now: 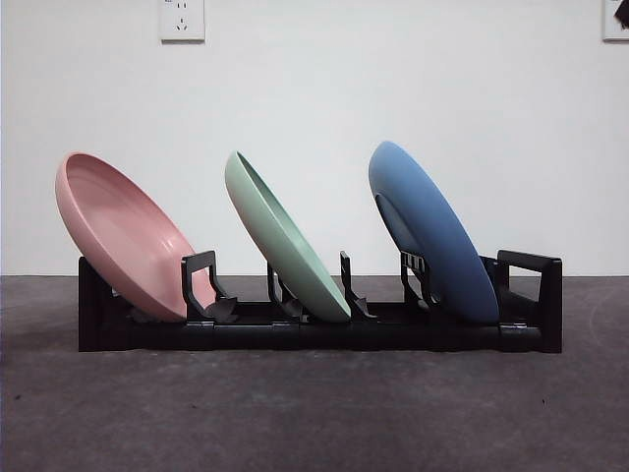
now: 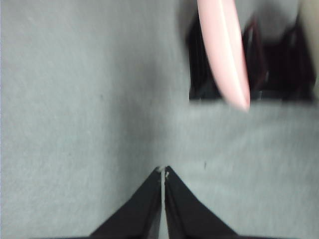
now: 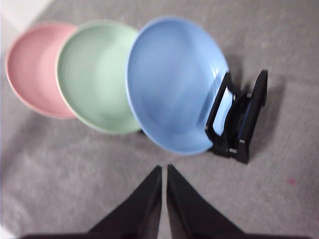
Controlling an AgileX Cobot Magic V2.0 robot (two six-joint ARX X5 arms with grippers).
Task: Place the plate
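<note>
Rack: a black rack [image 1: 324, 329] sits on the gray desk [image 1: 314, 413], with a white wall behind it.
Pink plate: the pink plate [image 1: 123, 236] stands in the slot at one end of the rack. It leans to the side, with its low edge down in the rack.
Green plate: the green plate [image 1: 285, 241] stands in the middle slot. It leans the same way as the pink one and does not touch it.
Blue plate: the blue plate [image 1: 432, 231] stands in the slot near the other end of the rack. It leans too, and one more black post stands past it.
Left pincer: the left pincer [image 2: 163, 172] is above the bare desk near the pink plate's end of the rack. Its two black jaws are pressed together and hold nothing.
Right pincer: the right pincer [image 3: 163, 169] is up above the desk, looking at all three plates from the blue plate's side. Its jaws are together too, with nothing in them.
Wall: a white socket [image 1: 182, 20] is high on the wall.
</note>
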